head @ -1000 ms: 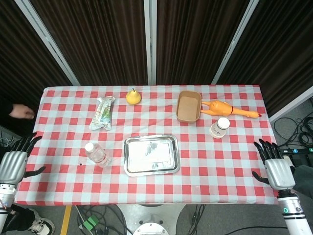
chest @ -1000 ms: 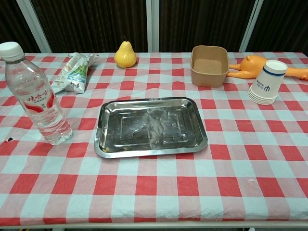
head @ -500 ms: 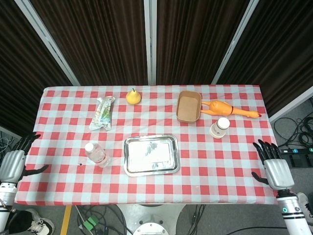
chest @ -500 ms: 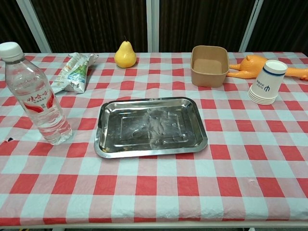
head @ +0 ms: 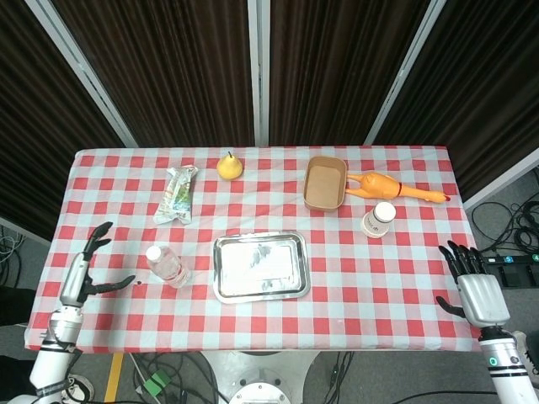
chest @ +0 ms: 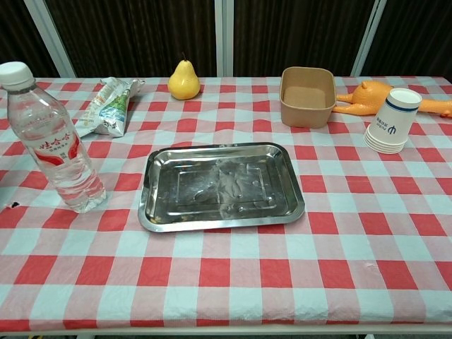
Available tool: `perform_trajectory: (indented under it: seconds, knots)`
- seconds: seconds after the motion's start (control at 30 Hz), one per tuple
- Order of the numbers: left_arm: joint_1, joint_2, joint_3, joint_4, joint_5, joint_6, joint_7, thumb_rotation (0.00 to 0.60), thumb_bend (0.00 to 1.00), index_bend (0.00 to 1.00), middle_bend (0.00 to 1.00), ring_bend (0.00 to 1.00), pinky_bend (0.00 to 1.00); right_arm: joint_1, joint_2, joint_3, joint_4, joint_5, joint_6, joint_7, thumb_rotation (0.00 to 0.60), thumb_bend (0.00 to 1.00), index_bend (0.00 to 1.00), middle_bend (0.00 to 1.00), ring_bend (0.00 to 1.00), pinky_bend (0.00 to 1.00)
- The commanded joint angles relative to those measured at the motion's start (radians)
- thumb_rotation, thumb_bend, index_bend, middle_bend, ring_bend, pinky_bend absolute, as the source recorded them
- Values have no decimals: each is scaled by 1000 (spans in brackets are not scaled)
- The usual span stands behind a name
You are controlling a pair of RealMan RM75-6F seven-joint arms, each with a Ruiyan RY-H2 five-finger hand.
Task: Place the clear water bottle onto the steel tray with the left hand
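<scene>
The clear water bottle (head: 166,265) (chest: 55,143), white-capped with a red label, stands upright on the checked cloth left of the steel tray (head: 259,266) (chest: 220,186). The tray holds nothing. My left hand (head: 84,273) hovers over the table's left edge, fingers spread and holding nothing, a short way left of the bottle. My right hand (head: 474,286) stays off the table's right edge, fingers apart and empty. Neither hand shows in the chest view.
A yellow pear (head: 229,166), a crumpled snack packet (head: 176,194), a brown paper bowl (head: 325,183), an orange rubber chicken (head: 392,187) and stacked paper cups (head: 380,220) lie across the far half of the table.
My left hand has moved right and inward, from beside the table to over its left edge near the bottle. The right hand has barely shifted. Bottle and tray are unmoved.
</scene>
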State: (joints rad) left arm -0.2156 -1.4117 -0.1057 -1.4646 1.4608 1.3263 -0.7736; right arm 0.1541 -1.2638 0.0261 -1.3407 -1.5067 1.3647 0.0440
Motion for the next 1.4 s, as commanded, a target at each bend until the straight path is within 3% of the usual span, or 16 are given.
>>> perform_trajectory:
  seconds: [0.03, 0.33, 0.7, 0.8, 0.93, 1.07, 1.4]
  knots:
    - [-11, -14, 22, -10, 25, -14, -9, 600, 0, 122, 166, 106, 174, 0, 2, 1, 2, 2, -1, 4, 600, 106, 0, 2, 0, 0]
    - [-44, -37, 58, -81, 49, -74, -1, 600, 0, 121, 166, 106, 172, -1, -3, -1, 18, 8, -11, 11, 600, 106, 0, 2, 0, 0]
    - [-135, -141, -2, -32, -35, -198, 28, 600, 0, 121, 166, 106, 172, -2, 1, 3, 33, 13, -11, 31, 600, 107, 0, 2, 0, 0]
    - [-198, -188, -57, -5, -86, -269, 52, 600, 0, 121, 166, 106, 172, -3, 1, 4, 38, 15, -13, 37, 600, 106, 0, 2, 0, 0]
    - [-204, -183, -62, -12, -108, -286, 45, 600, 0, 128, 205, 124, 182, -3, -1, 5, 43, 19, -15, 41, 600, 107, 0, 2, 0, 0]
    - [-157, -146, -18, -20, -81, -245, -2, 600, 1, 222, 307, 204, 245, -3, -1, 5, 44, 18, -16, 43, 600, 106, 0, 2, 0, 0]
    - [-137, -146, -34, -4, -101, -208, -18, 600, 134, 493, 546, 410, 431, -2, -3, 5, 41, 18, -17, 38, 600, 107, 0, 3, 0, 0]
